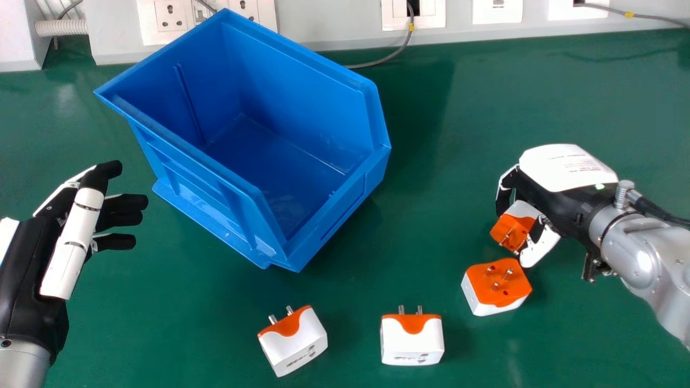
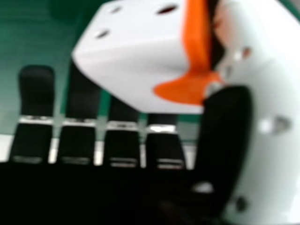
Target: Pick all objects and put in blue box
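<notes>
With my right hand (image 1: 560,199) I am gripping one plug (image 1: 512,229), between my thumb and my fingers, well to the right of the blue box (image 1: 323,97). A second plug (image 1: 498,285) lies on the counter (image 1: 188,323), very near to my thumb. The third plug (image 1: 412,342) and the fourth plug (image 1: 296,345) are nearer to me, outside the box. My left hand (image 1: 70,242) is open, at the left of the box.
</notes>
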### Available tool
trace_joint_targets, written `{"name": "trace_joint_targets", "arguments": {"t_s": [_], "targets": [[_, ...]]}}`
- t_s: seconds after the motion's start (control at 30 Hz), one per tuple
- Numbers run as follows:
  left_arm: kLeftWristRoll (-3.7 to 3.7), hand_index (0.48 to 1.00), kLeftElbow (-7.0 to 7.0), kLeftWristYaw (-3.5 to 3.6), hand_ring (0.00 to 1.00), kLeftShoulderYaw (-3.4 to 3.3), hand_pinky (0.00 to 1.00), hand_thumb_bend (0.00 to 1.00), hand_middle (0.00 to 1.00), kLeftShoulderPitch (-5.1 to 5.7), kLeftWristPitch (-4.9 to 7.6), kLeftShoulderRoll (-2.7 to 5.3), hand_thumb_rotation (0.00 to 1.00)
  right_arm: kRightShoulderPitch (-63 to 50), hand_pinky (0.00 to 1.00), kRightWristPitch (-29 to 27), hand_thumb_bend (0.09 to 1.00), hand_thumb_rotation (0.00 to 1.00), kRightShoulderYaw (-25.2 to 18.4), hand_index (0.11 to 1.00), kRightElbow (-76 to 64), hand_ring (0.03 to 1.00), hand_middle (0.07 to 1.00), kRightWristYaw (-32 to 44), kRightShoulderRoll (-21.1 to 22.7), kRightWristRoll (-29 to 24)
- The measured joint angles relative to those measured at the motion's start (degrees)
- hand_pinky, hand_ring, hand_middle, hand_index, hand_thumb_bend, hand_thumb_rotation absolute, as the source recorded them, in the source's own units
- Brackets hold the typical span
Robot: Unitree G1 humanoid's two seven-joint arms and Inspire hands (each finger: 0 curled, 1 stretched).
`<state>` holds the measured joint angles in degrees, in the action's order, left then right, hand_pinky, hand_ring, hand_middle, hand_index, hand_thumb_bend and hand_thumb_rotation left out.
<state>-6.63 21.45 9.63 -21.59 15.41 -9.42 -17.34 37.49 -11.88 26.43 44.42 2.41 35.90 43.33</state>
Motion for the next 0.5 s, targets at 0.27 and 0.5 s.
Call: {"name": "trace_joint_targets", "arguments": {"t_s": [0.27, 0.5], "targets": [[0.03, 0.827, -0.12, -0.01, 0.71, 0.03, 0.64, 0.52, 0.7, -0.09, -0.01, 0.0, 0.94, 0.0, 0.35, 0.07, 0.495, 0.0, -1.24, 0.467, -1.09, 0.423, 0.531, 0.43, 0.7, -0.32], [0.2, 0.827, -0.37, -0.02, 0.71, 0.04, 0.64, 0.51, 0.69, -0.54, -0.01, 0.0, 0.93, 0.0, 0.35, 0.01, 0.495, 0.0, -2.16, 0.474, -2.85, 0.423, 0.53, 0.85, 1.28, -0.34]]}}
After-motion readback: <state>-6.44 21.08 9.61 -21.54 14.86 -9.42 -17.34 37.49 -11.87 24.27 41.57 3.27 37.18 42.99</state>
